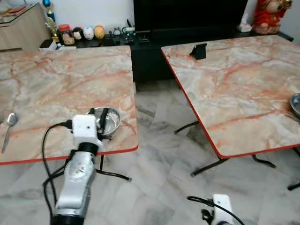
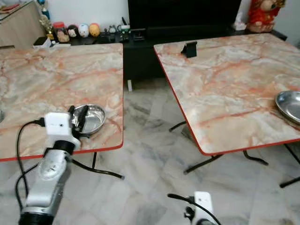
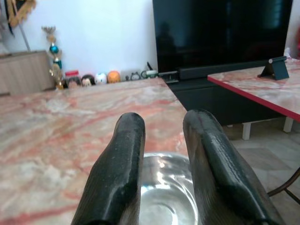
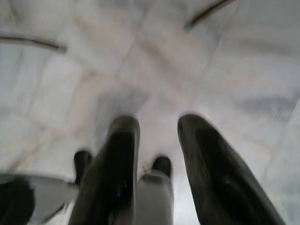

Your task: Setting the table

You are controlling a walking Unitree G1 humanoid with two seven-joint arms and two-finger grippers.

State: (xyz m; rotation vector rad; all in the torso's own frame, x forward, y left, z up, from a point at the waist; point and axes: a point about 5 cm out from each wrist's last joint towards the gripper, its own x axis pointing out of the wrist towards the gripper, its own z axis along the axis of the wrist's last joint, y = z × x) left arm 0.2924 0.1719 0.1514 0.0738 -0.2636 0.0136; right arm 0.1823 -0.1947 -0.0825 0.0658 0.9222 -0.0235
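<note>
The small bowl is shiny, round and silver, near the table edge. The left gripper hangs over it, fingers apart. The right gripper points at the floor at about 5 o'clock, fingers apart.

A bowl sits near the left table's front corner, a spoon far to its left.
</note>
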